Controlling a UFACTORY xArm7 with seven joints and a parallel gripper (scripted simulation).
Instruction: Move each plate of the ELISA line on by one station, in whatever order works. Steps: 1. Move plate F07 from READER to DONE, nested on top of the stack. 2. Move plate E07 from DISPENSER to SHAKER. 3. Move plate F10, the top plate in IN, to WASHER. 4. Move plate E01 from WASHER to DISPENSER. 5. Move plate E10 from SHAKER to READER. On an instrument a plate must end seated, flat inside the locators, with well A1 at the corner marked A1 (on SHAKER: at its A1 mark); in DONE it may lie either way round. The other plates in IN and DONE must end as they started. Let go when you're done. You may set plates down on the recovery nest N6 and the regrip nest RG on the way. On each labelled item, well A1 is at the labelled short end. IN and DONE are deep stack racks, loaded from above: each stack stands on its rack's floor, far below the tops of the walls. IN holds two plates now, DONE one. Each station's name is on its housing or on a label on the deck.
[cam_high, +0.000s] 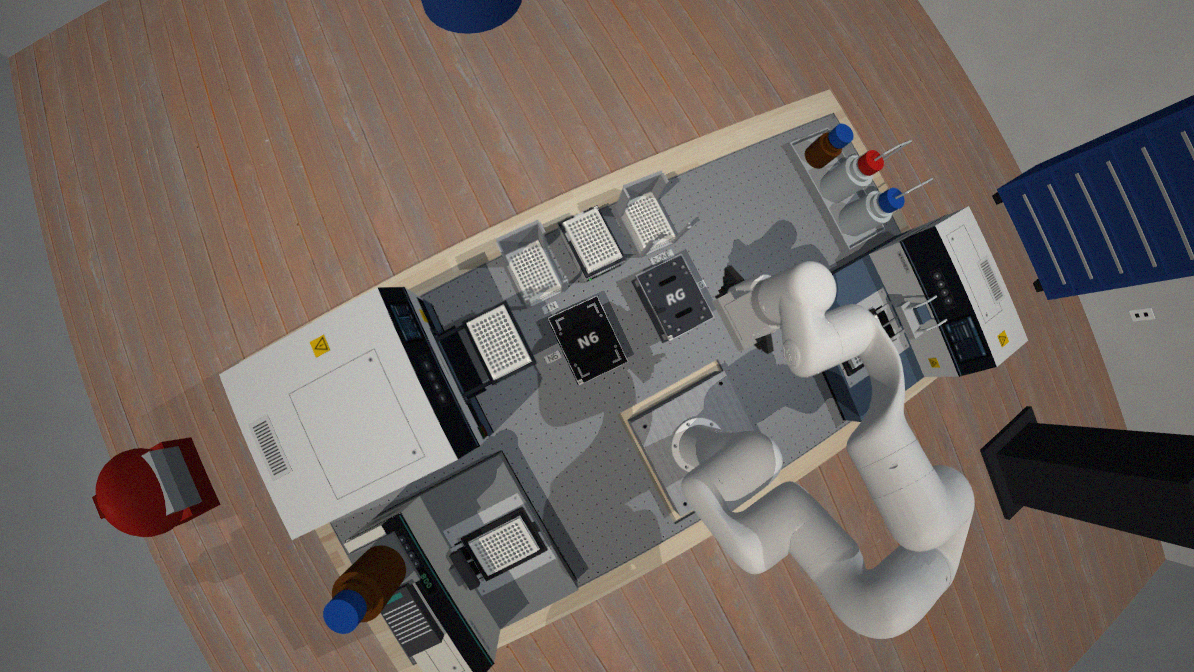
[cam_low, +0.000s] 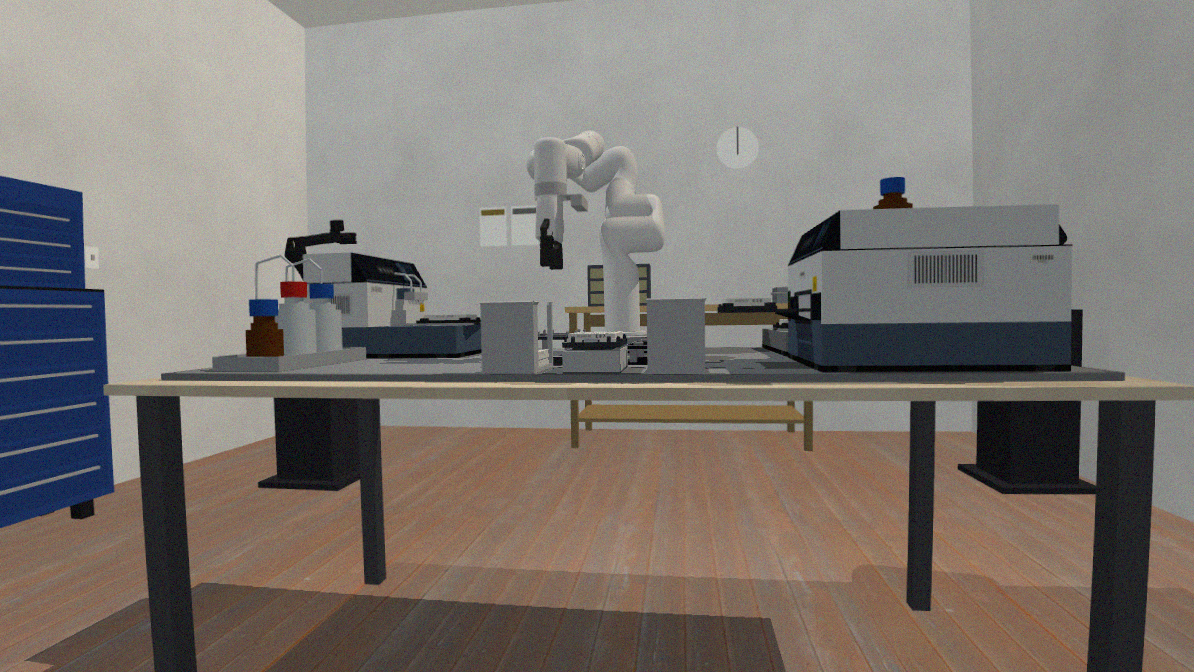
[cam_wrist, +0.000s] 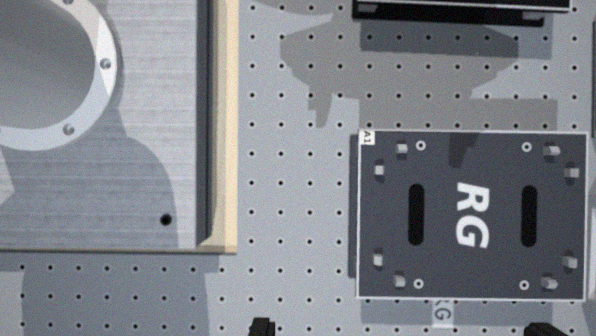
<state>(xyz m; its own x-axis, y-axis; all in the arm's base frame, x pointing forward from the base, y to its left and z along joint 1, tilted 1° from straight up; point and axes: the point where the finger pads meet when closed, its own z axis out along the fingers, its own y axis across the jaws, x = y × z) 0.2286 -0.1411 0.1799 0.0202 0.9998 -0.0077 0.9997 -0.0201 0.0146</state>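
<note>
My gripper (cam_high: 732, 282) (cam_low: 550, 250) is open and empty. It hangs high above the deck, just right of the empty regrip nest RG (cam_high: 675, 297). In the wrist view only its two fingertips show at the bottom edge (cam_wrist: 402, 330), with RG (cam_wrist: 471, 215) below and to the right. A white plate (cam_high: 498, 342) sits on the tray of the large white instrument. Three white plates stand in a row at the back edge (cam_high: 532, 268), (cam_high: 591, 240), (cam_high: 647, 221), the outer two inside walled racks. Another plate (cam_high: 503, 544) sits in the instrument at the front left. Plate labels are too small to read.
The recovery nest N6 (cam_high: 589, 339) is empty, left of RG. My arm covers part of the instrument at the right (cam_high: 935, 300). A bottle rack (cam_high: 852, 179) stands at the back right. The arm's base plate (cam_wrist: 50, 75) has a raised wooden rim.
</note>
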